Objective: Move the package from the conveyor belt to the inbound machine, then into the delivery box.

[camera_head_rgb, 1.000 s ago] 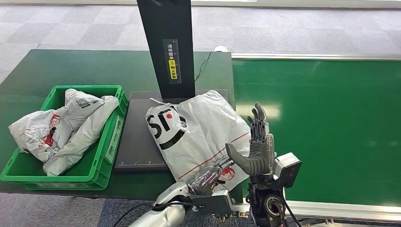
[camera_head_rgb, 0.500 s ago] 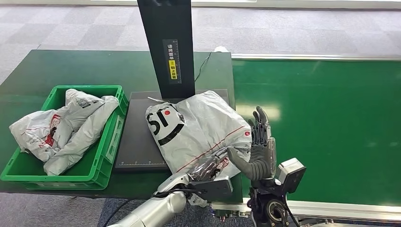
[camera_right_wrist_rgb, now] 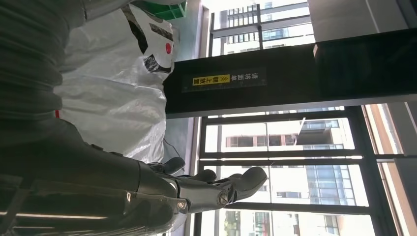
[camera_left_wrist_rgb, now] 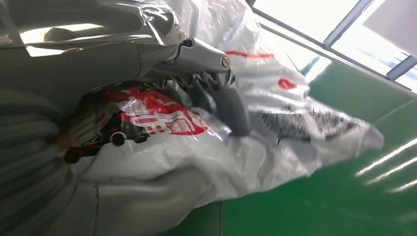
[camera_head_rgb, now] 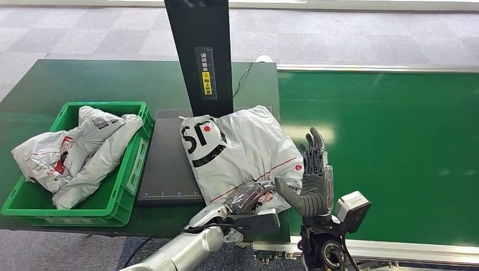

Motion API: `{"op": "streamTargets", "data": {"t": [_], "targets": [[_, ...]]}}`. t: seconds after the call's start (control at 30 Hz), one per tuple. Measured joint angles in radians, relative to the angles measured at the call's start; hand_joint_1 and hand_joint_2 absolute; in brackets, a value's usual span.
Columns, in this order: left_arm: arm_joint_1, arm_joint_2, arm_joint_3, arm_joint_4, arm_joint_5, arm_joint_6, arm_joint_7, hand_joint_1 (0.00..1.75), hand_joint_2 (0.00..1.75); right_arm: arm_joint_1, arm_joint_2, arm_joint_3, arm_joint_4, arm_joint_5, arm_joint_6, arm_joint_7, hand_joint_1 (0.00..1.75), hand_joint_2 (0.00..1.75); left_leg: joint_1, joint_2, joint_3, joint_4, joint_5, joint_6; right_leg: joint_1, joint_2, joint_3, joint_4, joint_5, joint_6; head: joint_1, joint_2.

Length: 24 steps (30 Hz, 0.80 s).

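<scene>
A white plastic package (camera_head_rgb: 243, 147) with a black logo lies on the black plate of the inbound machine (camera_head_rgb: 166, 164), its right side hanging over toward the conveyor belt (camera_head_rgb: 395, 152). My left hand (camera_head_rgb: 252, 197) grips its crumpled near edge. In the left wrist view the dark fingers (camera_left_wrist_rgb: 231, 110) press into the package (camera_left_wrist_rgb: 275, 142) by its red print. My right hand (camera_head_rgb: 314, 183) stands upright and open beside the package's right edge, holding nothing. In the right wrist view, the right hand (camera_right_wrist_rgb: 196, 189) has straight fingers, with the package (camera_right_wrist_rgb: 113, 93) beside it.
The green delivery box (camera_head_rgb: 130, 164) sits left of the machine and holds several white bags (camera_head_rgb: 73, 152). The machine's black column (camera_head_rgb: 200, 56) rises just behind the package. The dark green table (camera_head_rgb: 85, 79) extends to the far left.
The package has slid a little farther onto the plate and to the right, with my left hand gripping it. My right hand has drifted slightly right and nearer, staying open.
</scene>
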Motion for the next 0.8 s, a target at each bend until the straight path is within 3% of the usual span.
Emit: {"op": "streamTargets", "data": {"t": [0.03,0.17,0.8], "targets": [[-0.001,0.0,0.0,0.0,0.0,0.0,0.0,1.43,1.75,0.001,0.0,0.0,-0.001,0.0,0.0,0.0,0.0,1.75,0.0,0.0,0.0,0.0,0.0,0.0,0.0,0.0,0.0,0.0,0.0,0.0,0.0,0.0],[-0.006,-0.001,0.0,0.003,0.0,0.0,0.0,1.75,1.75,0.002,0.001,0.0,-0.004,0.0,0.0,0.0,0.0,1.75,0.0,0.0,0.0,0.0,0.0,0.0,0.0,0.0,0.0,0.0,0.0,0.0,0.0,0.0],[-0.011,-0.011,-0.021,0.004,-0.103,0.048,0.024,1.75,1.75,0.027,0.01,-0.021,-0.054,0.107,-0.054,0.011,0.0,1.75,0.0,0.0,0.0,0.0,0.0,0.0,0.0,0.0,0.0,0.0,0.0,0.0,0.0,0.0]]}}
